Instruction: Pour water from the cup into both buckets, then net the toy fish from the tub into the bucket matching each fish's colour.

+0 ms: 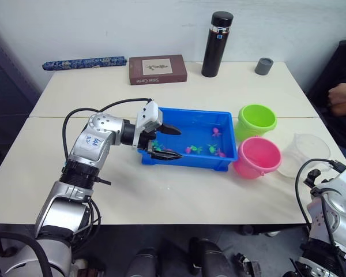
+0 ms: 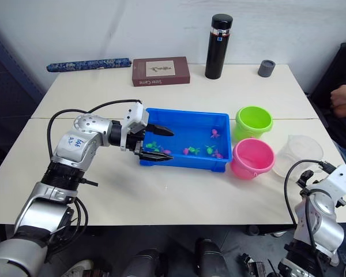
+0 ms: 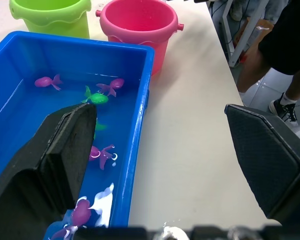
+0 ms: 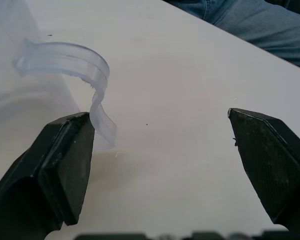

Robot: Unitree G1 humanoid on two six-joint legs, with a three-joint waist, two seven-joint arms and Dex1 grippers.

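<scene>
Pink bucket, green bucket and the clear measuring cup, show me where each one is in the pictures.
pink bucket (image 1: 258,159): left eye view, on its inner wall below the rim.
green bucket (image 1: 256,120): left eye view, inside its open mouth.
clear measuring cup (image 1: 304,151): left eye view, on its see-through body.

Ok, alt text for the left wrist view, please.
Left gripper open, its jaws straddling the near wall of the blue tub, where pink and green toy fish float in water. Green bucket and pink bucket stand beyond it.
</scene>
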